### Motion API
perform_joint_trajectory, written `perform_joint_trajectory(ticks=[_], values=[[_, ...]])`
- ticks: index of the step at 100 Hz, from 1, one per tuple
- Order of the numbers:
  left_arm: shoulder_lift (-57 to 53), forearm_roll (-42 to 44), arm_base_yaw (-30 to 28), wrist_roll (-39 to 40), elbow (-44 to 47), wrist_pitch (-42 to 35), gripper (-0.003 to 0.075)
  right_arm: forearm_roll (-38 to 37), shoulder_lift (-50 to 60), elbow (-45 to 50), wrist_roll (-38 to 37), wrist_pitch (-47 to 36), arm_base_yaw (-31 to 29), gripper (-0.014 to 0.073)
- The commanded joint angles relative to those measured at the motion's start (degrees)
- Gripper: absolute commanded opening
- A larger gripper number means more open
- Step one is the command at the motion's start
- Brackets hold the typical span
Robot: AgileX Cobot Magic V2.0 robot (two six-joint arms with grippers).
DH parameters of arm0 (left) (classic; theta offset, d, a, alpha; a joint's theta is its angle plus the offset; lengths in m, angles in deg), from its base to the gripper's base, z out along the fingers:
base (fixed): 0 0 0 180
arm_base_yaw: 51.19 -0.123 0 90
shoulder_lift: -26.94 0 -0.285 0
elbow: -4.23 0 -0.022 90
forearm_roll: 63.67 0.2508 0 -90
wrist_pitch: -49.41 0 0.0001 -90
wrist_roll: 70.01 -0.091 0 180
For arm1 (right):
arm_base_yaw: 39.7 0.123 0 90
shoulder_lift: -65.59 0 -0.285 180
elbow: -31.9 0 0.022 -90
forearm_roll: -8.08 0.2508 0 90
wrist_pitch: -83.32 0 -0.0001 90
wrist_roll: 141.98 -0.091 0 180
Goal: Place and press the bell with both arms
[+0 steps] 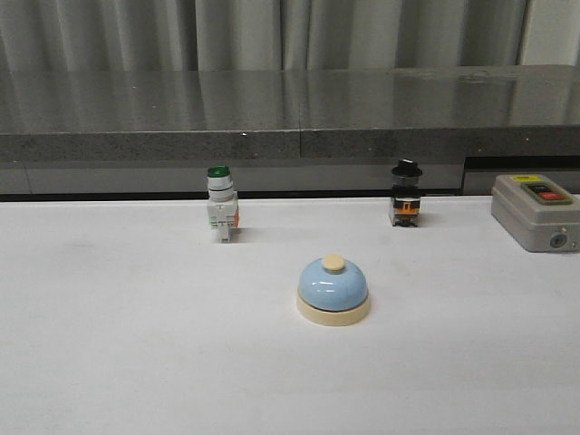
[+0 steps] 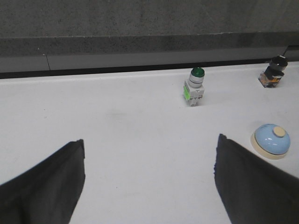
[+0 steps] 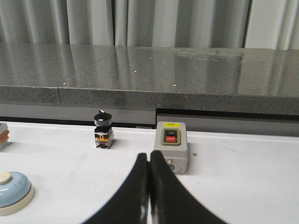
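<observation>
The light-blue dome bell (image 1: 333,290) with cream base and cream button stands upright on the white table, near the middle. It also shows in the left wrist view (image 2: 271,141) and at the edge of the right wrist view (image 3: 13,191). My left gripper (image 2: 149,144) is open and empty, its two black fingers wide apart over bare table, the bell off beside one finger. My right gripper (image 3: 149,158) is shut on nothing, its fingertips pressed together, short of the grey box. Neither arm shows in the front view.
A green-capped white pushbutton switch (image 1: 220,214) stands at the back left. A black-knob selector switch (image 1: 405,193) stands at the back, right of centre. A grey box with a red OFF button (image 1: 536,211) sits at the far right. A dark stone ledge (image 1: 290,127) runs behind the table.
</observation>
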Motion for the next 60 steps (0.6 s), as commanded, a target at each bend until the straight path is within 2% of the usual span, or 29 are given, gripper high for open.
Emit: perform_joint_trajectory(ticks=[1, 9, 16, 22, 23, 28, 33, 60], values=[[-2.33, -0.75, -0.1, 0.56, -0.87, -3.44, 0.0508, -0.65, 1.2, -1.11, 0.42, -4.67, -0.32, -0.0064], [-3.89, -0.49, -0.1, 0.56, -0.62, -3.44, 0.0419, -0.65, 1.2, -1.11, 0.42, -4.67, -0.32, -0.0064], [-4.57, -0.49, -0.1, 0.56, -0.62, -3.44, 0.03, -0.65, 1.2, -1.11, 0.42, -4.67, -0.32, -0.0064], [-4.7, -0.28, -0.1, 0.56, -0.62, -3.44, 0.0162, -0.65, 1.2, -1.11, 0.42, -4.67, -0.32, -0.0064], [-4.7, -0.28, -0.1, 0.56, -0.62, -3.44, 0.0162, -0.65, 1.2, -1.11, 0.42, -4.67, -0.32, -0.0064], [-4.7, -0.03, -0.1, 0.56, -0.62, -3.44, 0.0053, -0.65, 1.2, -1.11, 0.42, -4.67, -0.32, -0.0064], [-4.7, 0.1, -0.1, 0.56, -0.62, -3.44, -0.0021, -0.65, 1.2, -1.11, 0.42, -4.67, -0.32, -0.0064], [-4.7, 0.1, -0.1, 0.56, -0.62, -3.44, -0.0021, -0.65, 1.2, -1.11, 0.42, -4.67, -0.32, -0.0064]])
